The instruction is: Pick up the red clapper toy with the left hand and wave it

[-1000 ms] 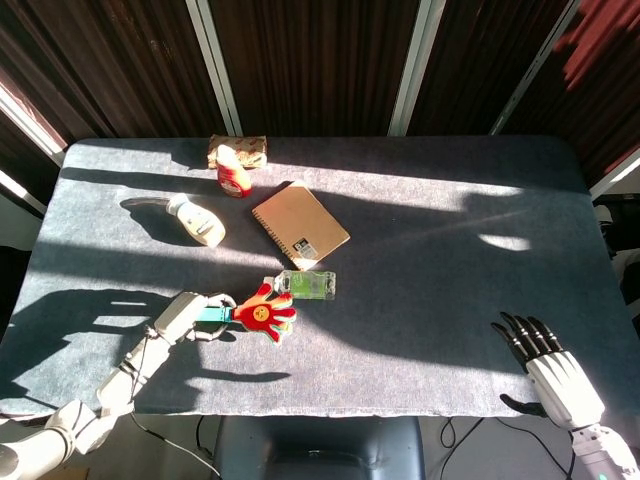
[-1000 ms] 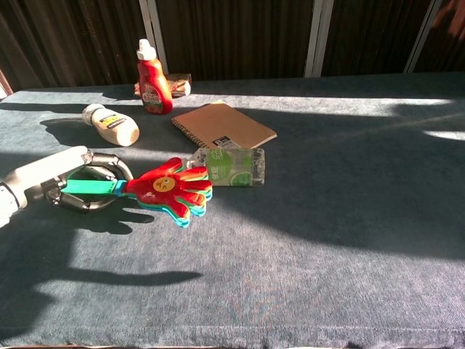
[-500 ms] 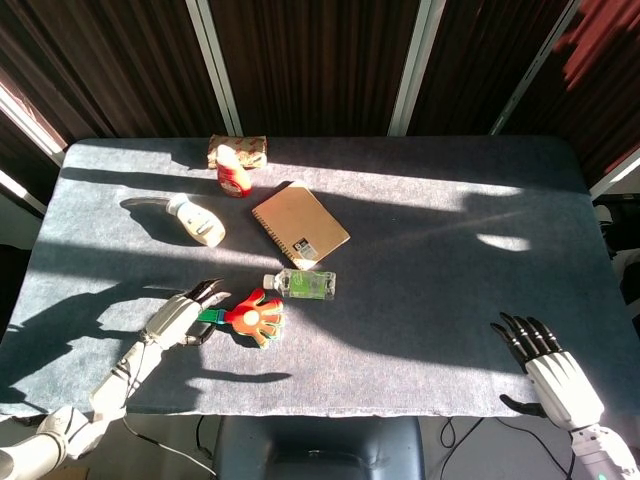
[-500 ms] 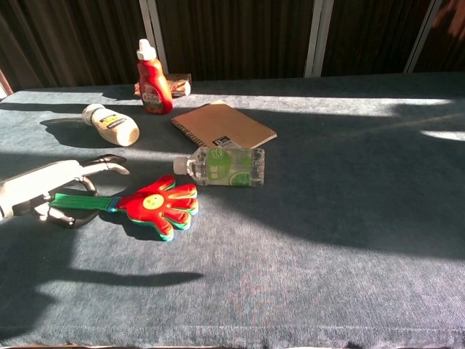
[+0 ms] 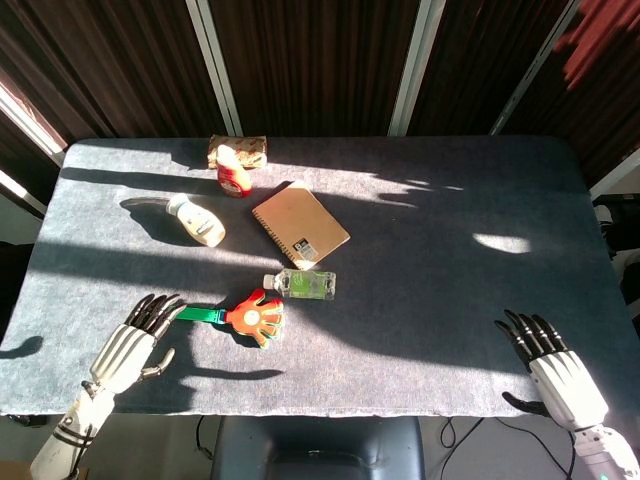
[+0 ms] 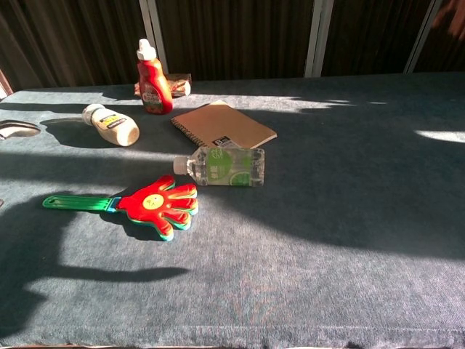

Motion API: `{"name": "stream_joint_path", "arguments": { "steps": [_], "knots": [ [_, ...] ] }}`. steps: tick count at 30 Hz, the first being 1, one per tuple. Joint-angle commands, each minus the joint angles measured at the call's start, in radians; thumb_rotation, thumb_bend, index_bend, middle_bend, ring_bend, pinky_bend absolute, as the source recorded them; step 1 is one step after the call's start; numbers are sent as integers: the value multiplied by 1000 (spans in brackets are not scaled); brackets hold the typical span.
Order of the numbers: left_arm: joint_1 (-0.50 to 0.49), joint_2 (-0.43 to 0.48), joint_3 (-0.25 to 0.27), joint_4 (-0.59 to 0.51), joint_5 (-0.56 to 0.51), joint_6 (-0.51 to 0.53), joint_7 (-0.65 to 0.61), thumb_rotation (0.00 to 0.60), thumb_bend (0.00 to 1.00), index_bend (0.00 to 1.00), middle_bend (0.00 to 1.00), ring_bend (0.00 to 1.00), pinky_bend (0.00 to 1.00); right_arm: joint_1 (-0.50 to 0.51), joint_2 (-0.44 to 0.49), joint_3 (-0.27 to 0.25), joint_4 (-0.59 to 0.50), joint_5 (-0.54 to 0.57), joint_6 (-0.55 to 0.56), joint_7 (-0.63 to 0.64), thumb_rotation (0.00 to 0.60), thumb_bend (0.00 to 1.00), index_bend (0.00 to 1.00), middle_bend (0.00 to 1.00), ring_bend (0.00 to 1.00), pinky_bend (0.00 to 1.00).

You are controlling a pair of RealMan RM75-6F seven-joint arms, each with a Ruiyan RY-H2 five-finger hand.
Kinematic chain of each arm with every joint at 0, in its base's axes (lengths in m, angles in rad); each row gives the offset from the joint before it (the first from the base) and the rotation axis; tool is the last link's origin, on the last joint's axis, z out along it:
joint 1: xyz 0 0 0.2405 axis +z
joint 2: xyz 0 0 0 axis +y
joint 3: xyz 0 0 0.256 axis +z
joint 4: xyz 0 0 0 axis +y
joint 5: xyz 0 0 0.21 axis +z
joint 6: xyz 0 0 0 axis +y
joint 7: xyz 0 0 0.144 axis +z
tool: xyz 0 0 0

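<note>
The clapper [image 5: 247, 317] is lying flat on the table [image 5: 420, 270], its green handle pointing toward 9 o'clock and its red palm toward 3 o'clock in the head view. The left hand [image 5: 128, 344] is moving away from the handle's end, at about 8 o'clock from the toy, with fingers spread apart and nothing gripped; no contact with the handle is seen. The right hand [image 5: 555, 366] is being held at the table's near right edge, well apart from the toy, fingers likewise apart and holding nothing. A clear bottle [image 5: 303, 285] is lying on its side just at 1 o'clock from the clapper's palm. A notebook [image 5: 300, 224] is lying at 12 o'clock from that bottle. A white bottle [image 5: 198, 220] is lying at 11 o'clock from the clapper, and a red bottle [image 5: 233, 175] is standing farther back.
</note>
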Motion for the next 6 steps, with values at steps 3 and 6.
{"name": "stream_joint_path", "arguments": {
  "steps": [3, 6],
  "knots": [
    [178, 104, 46, -76, 86, 238, 99, 600, 440, 19, 0, 0, 0, -6, -6, 4, -2, 4, 5, -16, 600, 76, 0, 0, 0, 0],
    [177, 114, 36, -83, 62, 198, 85, 600, 439, 12, 0, 0, 0, -7, -7, 3, -3, 1, 7, -23, 600, 76, 0, 0, 0, 0]
  ]
}}
